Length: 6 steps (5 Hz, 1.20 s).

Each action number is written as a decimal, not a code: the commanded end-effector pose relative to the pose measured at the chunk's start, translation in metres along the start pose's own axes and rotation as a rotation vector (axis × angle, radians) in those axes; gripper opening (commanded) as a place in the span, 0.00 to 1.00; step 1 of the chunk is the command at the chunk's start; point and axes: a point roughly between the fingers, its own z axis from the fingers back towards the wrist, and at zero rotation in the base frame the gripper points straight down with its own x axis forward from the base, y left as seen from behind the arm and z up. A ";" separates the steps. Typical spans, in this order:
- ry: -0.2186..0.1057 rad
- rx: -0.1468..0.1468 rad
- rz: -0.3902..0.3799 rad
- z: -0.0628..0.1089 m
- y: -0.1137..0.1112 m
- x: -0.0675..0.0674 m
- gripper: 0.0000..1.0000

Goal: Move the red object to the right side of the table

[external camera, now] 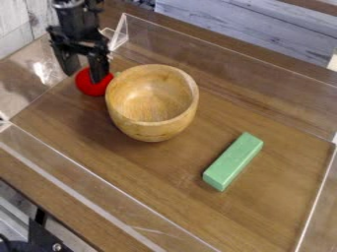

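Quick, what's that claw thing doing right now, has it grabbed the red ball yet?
Gripper: open, holding nothing; its fingers hang just over the red object, which sits on the table beside the wooden bowl.

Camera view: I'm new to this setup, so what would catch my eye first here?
The wooden bowl stands out, large and empty, left of the table's middle. Just beyond its left rim, the open gripper straddles the red object. A green block lies alone toward the right.
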 end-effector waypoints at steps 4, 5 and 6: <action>-0.086 0.021 -0.038 0.005 0.002 0.051 1.00; -0.085 0.014 -0.043 -0.002 0.005 0.058 1.00; -0.080 0.004 -0.033 -0.015 0.003 0.064 1.00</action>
